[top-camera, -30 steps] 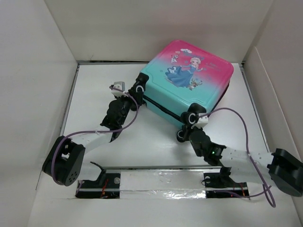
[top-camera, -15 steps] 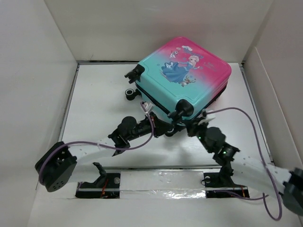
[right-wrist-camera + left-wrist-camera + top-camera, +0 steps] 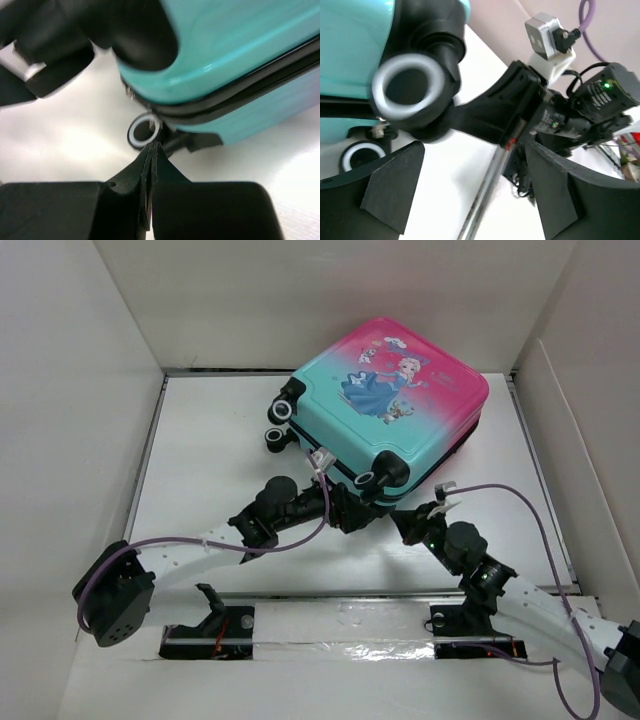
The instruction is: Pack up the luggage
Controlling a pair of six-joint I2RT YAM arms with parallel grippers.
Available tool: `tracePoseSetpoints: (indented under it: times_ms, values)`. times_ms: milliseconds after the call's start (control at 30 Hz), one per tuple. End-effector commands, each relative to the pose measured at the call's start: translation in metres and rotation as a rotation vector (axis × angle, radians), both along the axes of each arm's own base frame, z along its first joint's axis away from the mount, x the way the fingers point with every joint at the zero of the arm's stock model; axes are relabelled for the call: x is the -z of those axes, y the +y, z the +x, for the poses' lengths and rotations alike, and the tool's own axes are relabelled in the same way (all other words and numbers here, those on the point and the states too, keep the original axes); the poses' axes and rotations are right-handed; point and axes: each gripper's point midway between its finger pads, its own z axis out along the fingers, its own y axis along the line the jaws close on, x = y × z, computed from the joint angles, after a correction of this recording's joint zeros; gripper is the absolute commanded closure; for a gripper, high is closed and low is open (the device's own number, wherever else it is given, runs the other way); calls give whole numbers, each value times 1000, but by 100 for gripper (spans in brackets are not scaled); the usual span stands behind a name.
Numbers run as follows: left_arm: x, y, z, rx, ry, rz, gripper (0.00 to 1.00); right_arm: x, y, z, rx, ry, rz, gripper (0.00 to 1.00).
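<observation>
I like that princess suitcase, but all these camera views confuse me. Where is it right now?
From above, the luggage lies closed on the table's far side, right of centre, with the left gripper and right gripper at its near wheeled edge.

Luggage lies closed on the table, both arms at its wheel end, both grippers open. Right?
No: only the left gripper is open. The right gripper is shut, fingertips pressed together in the right wrist view. The luggage is closed, with both arms at its wheel end.
</observation>
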Motion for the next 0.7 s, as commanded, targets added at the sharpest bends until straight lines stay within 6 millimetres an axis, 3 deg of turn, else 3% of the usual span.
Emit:
tracePoseSetpoints:
  times_ms: [0, 133, 333, 433, 467, 500, 533, 567, 600, 633, 667]
  values:
    - [-14, -2, 8, -30, -37, -14, 18, -28, 21, -1, -68, -51, 23, 100]
    - [-11, -12, 15, -22, -45, -8, 20, -20, 20, -1, -55, -34, 11, 80]
    - [-23, -43, 28, 31, -61, -41, 26, -12, -10, 5, 89, 6, -19, 62]
    - [-35, -70, 22, 99, -67, -85, 35, -10, -23, 7, 135, 23, -44, 61]
    - [-41, -78, 21, 113, -72, -97, 46, -14, -29, 7, 153, 17, -39, 61]
    - [-33, -88, 21, 129, -61, -87, 50, -12, -31, 6, 158, 23, -45, 61]
    - [-52, -102, 22, 146, -84, -119, 54, -7, -33, 4, 160, 42, -58, 60]
    - [-59, -114, 12, 184, -93, -131, 57, -7, -34, 2, 159, 39, -51, 61]
    - [-46, -128, 12, 201, -70, -102, 61, -4, -33, 0, 147, 41, -48, 62]
    - [-71, -142, 13, 217, -94, -146, 63, -7, -30, 1, 137, 21, -18, 66]
    - [-76, -153, 4, 244, -92, -160, 64, 5, -28, -1, 121, 31, -15, 67]
